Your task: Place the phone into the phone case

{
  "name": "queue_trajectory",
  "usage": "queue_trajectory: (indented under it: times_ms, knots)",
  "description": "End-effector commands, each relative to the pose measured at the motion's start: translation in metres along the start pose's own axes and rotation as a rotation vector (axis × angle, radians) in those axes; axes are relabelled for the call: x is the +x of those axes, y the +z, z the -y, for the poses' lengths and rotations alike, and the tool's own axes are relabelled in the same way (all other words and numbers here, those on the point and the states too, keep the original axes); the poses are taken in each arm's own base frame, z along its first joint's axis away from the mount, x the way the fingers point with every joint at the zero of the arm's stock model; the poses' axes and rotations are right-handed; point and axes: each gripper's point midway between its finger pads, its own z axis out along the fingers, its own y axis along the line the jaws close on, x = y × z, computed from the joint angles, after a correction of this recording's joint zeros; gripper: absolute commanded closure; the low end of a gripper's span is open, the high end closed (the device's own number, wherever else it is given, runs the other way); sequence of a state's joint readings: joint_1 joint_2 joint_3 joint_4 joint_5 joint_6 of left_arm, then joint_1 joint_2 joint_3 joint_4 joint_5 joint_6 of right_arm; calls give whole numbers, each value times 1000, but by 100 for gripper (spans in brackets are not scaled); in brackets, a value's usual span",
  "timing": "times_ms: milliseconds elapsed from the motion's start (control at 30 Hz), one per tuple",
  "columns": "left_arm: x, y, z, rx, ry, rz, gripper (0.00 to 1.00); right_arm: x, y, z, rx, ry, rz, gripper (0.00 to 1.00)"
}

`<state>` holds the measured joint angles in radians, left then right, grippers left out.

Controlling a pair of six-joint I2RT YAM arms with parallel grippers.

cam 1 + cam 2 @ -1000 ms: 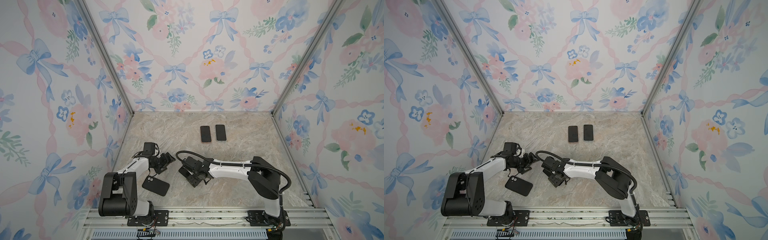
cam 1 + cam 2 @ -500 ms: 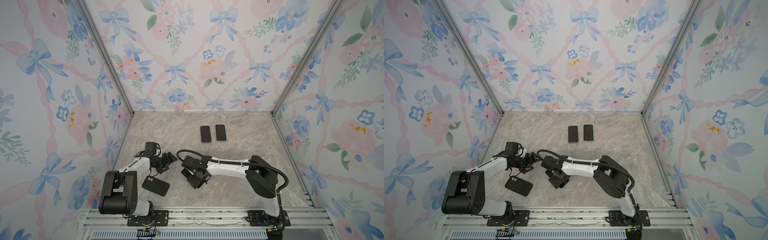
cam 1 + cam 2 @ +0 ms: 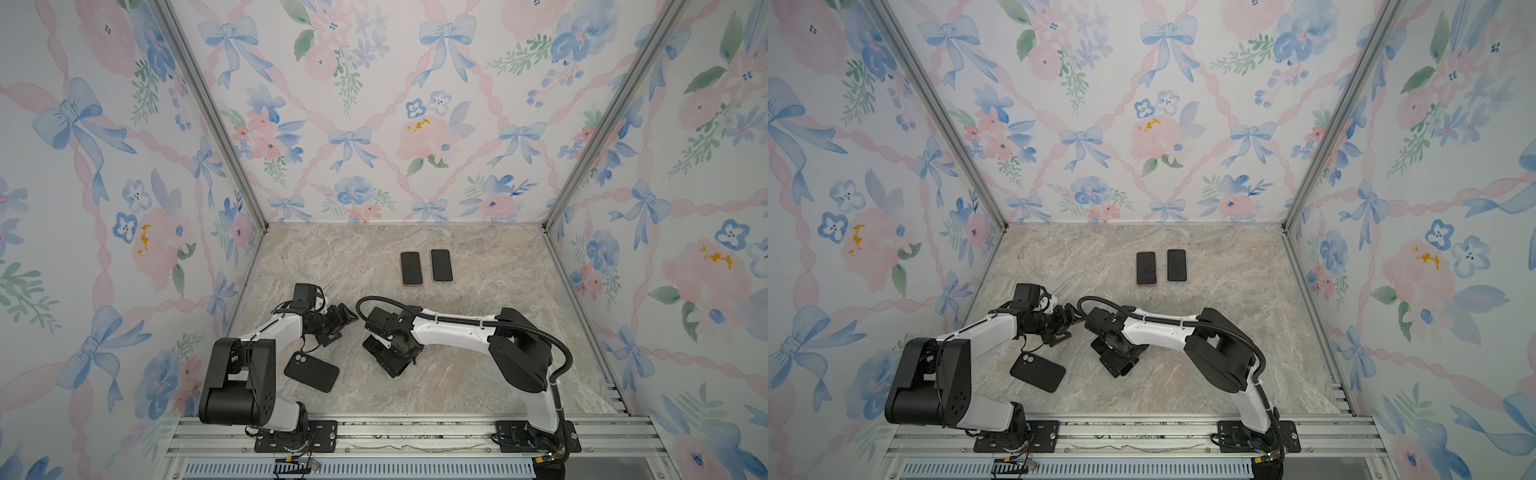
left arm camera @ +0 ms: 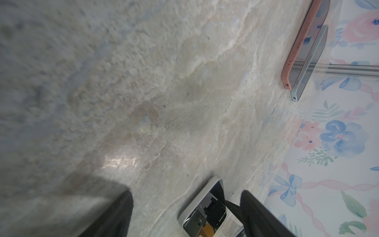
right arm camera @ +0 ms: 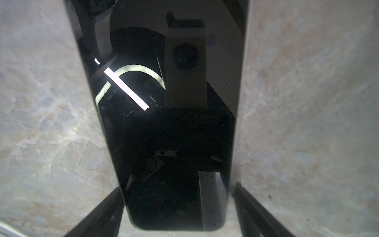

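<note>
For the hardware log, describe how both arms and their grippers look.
Both arms match: the left arm and right arm have smooth white links between bulky black joint housings. A black ribbed hose runs along the right arm; thin black wires hang at the left wrist. The left gripper and right gripper are all black, with slim tapering jaws. No markings are legible.

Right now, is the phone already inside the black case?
No, the phone lies under the right pincer, apart from the black case.

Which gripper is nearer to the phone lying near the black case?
Right. The right gripper straddles the phone, a finger on each long side; the left gripper is beside it, not around it.
</note>
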<state>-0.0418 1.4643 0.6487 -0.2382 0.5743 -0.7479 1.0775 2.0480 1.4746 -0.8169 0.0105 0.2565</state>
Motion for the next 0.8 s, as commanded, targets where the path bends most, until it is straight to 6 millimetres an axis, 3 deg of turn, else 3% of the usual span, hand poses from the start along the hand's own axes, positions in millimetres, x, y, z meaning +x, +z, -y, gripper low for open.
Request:
queue_trajectory:
  times_ms: [0, 333, 767]
  knots:
    - [10, 9, -12, -44, -45, -50, 17, 10, 11, 5, -6, 18, -66, 18]
    - [22, 17, -12, -29, -36, -89, 20, 10, 17, 8, -30, 80, -14, 28]
    - [61, 39, -8, 113, -74, -208, 37, 13, 29, 9, -86, 179, 113, 35]
